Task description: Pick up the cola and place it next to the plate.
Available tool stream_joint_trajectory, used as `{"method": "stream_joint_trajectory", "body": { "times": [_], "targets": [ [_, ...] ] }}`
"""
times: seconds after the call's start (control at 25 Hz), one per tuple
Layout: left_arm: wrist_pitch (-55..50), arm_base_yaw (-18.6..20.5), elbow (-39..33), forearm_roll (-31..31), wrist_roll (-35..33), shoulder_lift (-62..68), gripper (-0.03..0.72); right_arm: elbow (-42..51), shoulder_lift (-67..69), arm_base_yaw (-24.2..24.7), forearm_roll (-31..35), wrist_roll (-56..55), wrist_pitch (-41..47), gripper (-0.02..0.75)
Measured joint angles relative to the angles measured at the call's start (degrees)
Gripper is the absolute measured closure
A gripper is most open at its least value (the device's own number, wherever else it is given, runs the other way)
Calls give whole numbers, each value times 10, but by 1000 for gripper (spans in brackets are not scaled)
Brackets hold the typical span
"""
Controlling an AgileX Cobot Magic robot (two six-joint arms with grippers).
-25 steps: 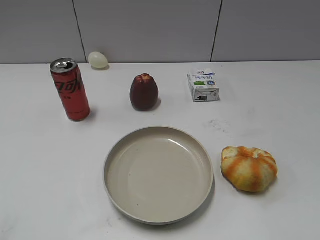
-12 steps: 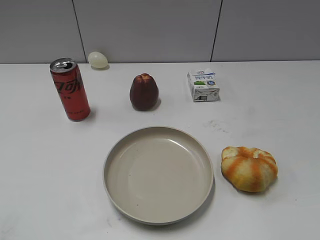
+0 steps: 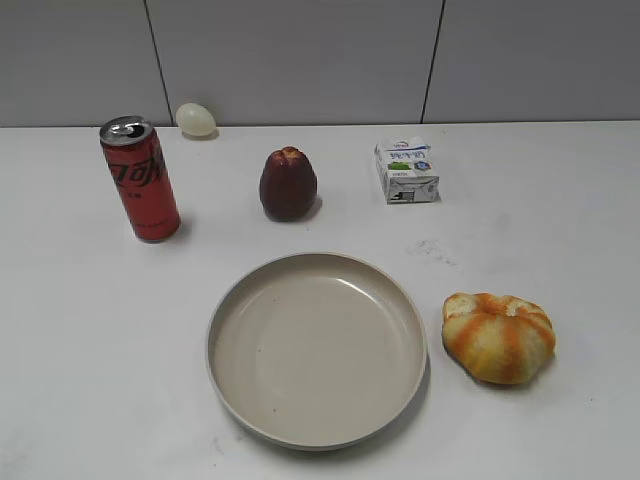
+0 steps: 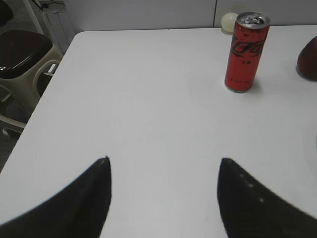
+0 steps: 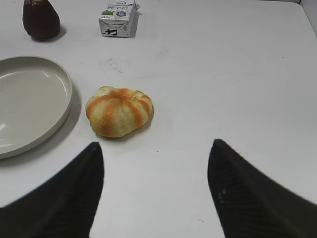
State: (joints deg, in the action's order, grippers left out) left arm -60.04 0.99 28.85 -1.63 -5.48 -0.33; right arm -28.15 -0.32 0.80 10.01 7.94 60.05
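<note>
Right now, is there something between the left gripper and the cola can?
Nothing visible. In the left wrist view, only bare white table lies between the open left gripper and the upright cola, which stands ahead and to its right.

**Cut off at the edges**

In the left wrist view, dark red fruit clipped by the right edge. In the right wrist view, plate cropped at left. Lettering on the white-and-blue carton too small to read.

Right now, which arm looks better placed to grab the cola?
Left. The cola stands upright ahead of the open left gripper with bare table between; the right gripper faces the orange bun instead.
</note>
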Motion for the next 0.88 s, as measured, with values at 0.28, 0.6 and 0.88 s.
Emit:
{"method": "stream_joint_trajectory", "body": {
  "times": [0.28,0.6,0.88],
  "targets": [
    [10,0,5,0,0,24,179,0,0,0,0,0,0,206],
    [148,-11,32,-2,0,173,135,0,0,0,0,0,0,206],
    [210,-45,93,-1,0,371,121,0,0,0,0,0,0,206]
  ]
}}
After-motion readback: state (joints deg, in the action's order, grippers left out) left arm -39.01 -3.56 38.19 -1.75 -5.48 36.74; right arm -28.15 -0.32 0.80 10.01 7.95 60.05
